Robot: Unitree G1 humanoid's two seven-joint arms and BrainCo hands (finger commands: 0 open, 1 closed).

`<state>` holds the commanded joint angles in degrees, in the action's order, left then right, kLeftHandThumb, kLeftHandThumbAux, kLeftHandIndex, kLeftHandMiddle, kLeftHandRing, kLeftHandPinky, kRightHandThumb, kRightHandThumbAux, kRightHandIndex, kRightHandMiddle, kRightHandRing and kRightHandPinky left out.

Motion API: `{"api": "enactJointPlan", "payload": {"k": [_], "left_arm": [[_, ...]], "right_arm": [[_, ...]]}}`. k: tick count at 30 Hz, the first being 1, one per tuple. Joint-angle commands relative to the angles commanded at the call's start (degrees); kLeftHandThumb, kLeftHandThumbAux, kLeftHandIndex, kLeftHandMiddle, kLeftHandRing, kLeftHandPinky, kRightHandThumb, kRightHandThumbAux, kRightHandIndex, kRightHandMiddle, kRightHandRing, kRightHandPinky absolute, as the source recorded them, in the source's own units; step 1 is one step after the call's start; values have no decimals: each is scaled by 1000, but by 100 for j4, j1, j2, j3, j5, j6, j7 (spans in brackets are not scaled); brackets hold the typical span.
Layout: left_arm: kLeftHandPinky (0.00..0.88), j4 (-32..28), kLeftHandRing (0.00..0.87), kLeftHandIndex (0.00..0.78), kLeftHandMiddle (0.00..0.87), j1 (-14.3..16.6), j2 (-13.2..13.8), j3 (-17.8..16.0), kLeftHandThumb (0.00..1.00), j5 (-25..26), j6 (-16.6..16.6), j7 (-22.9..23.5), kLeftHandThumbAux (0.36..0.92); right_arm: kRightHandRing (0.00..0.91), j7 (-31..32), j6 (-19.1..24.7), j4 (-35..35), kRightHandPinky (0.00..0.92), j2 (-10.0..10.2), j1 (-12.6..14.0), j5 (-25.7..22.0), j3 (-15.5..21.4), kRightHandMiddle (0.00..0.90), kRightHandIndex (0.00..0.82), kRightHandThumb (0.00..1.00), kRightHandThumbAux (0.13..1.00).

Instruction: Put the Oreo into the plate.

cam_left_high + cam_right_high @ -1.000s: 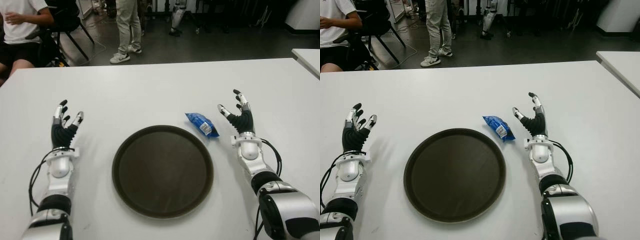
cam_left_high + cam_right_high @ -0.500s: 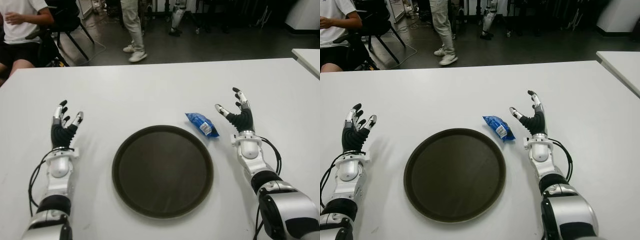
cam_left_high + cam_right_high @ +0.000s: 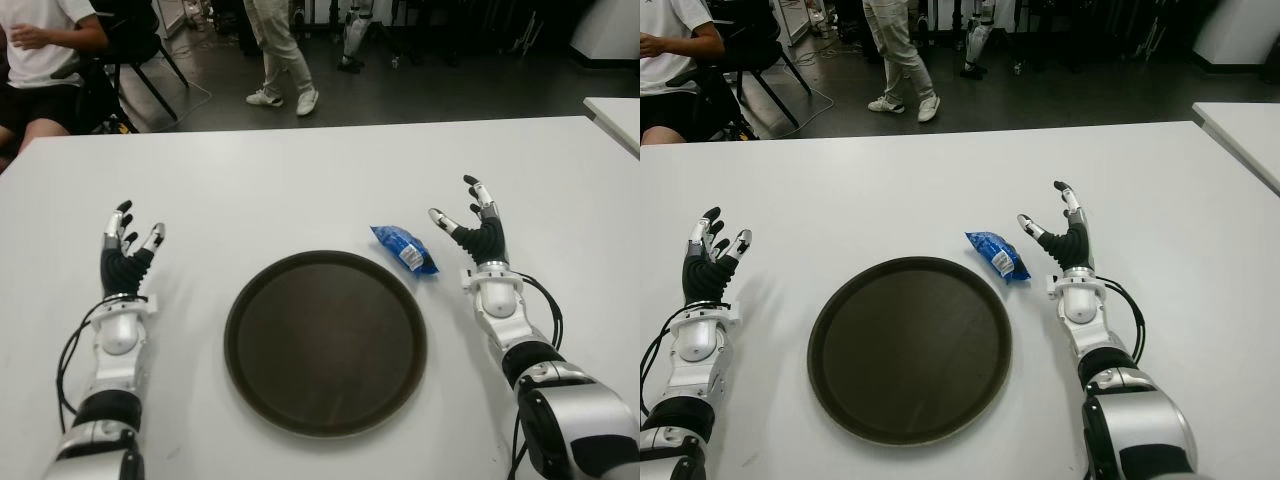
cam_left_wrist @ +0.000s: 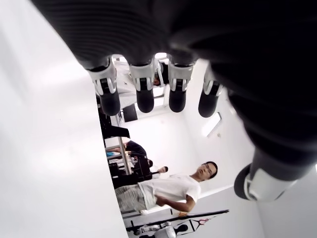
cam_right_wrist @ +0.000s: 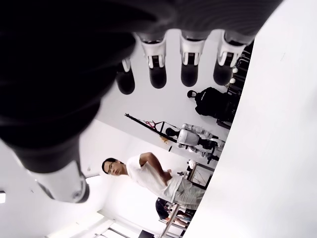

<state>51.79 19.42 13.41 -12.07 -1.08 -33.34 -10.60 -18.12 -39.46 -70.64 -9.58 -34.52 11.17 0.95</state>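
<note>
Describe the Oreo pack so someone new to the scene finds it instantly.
Start at the big dark round plate mid-table. Just off its far right rim, between it and the open right hand, lies the Oreo pack: small, crinkled, the only blue item on the white table.

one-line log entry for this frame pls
stage: pre-grasp | Oreo pack: on table, beside plate | right hand: open, near pack | left hand: open, idle
</note>
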Motion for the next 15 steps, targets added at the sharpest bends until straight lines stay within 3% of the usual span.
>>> {"api": "enactJointPlan", "payload": {"k": [15], "left_arm": [[0, -17, 0, 14, 18, -12, 5, 17, 223, -12, 5, 21, 589]], "right_arm": [[0, 93, 9, -7, 53, 4, 1, -68, 26, 5, 1, 258, 689]]}}
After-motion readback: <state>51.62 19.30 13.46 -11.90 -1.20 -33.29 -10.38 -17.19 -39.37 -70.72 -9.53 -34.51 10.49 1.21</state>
